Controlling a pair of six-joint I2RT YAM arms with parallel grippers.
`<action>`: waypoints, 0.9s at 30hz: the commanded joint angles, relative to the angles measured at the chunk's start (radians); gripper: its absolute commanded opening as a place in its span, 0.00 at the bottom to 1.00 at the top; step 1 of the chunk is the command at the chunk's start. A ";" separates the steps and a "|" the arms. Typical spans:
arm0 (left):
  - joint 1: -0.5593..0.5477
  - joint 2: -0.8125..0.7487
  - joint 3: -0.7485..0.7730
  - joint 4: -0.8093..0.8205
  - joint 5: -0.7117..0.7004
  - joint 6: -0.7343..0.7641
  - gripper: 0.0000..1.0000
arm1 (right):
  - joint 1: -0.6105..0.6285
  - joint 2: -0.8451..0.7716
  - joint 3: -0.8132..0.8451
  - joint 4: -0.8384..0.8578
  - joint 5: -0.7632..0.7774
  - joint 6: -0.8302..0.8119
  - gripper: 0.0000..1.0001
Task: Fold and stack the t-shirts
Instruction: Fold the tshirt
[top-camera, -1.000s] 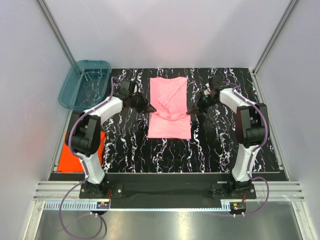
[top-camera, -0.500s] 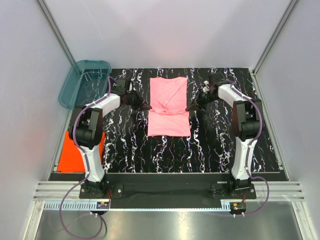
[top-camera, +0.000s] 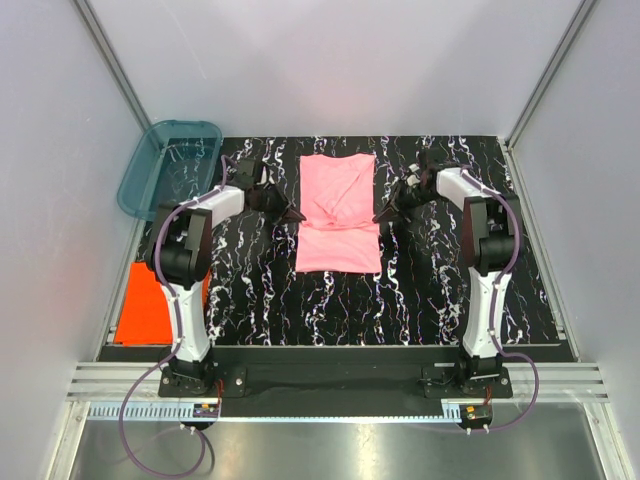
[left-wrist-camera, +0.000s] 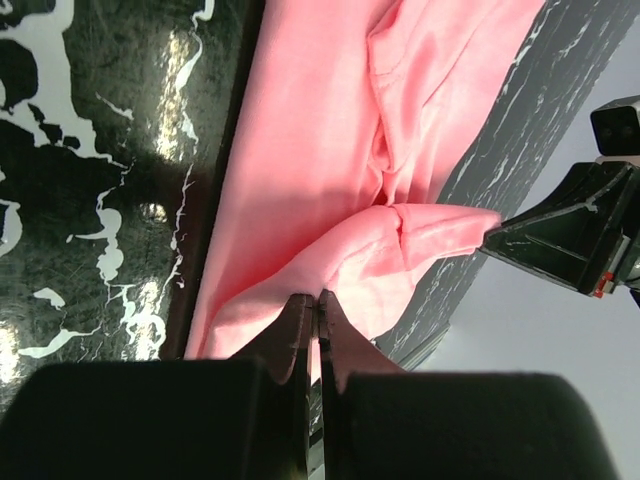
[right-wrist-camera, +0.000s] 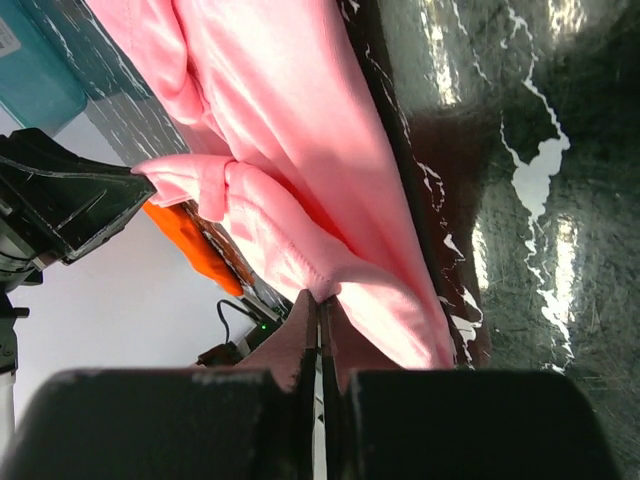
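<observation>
At the pink t-shirt (top-camera: 338, 240), your left tool (top-camera: 298, 215) pinches its left edge, your right tool (top-camera: 377, 217) pinches its right edge

An overhead camera, high above the near edge, looks down on the whole table (top-camera: 420, 290), while both wrist cameras look closely from opposite sides at the same pink t-shirt (top-camera: 338, 215) fold in mid-frame.

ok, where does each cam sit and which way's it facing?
Top: above and behind the bases, looking down on the table; both arms whole.
Left wrist: looks along the shut left gripper across the pink shirt to the right gripper.
Right wrist: mirrored, looking to the left gripper, orange shirt, tub.
Shared: all show the pink shirt pinched from both sides.
</observation>
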 joint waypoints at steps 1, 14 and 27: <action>0.018 0.011 0.056 0.026 0.041 0.018 0.01 | -0.005 0.018 0.057 -0.007 -0.052 -0.020 0.00; 0.038 0.040 0.157 -0.098 0.004 0.153 0.35 | -0.041 0.105 0.207 -0.071 -0.063 -0.041 0.31; 0.001 -0.204 -0.050 -0.155 -0.077 0.322 0.37 | 0.082 -0.132 -0.009 -0.129 0.147 -0.118 0.69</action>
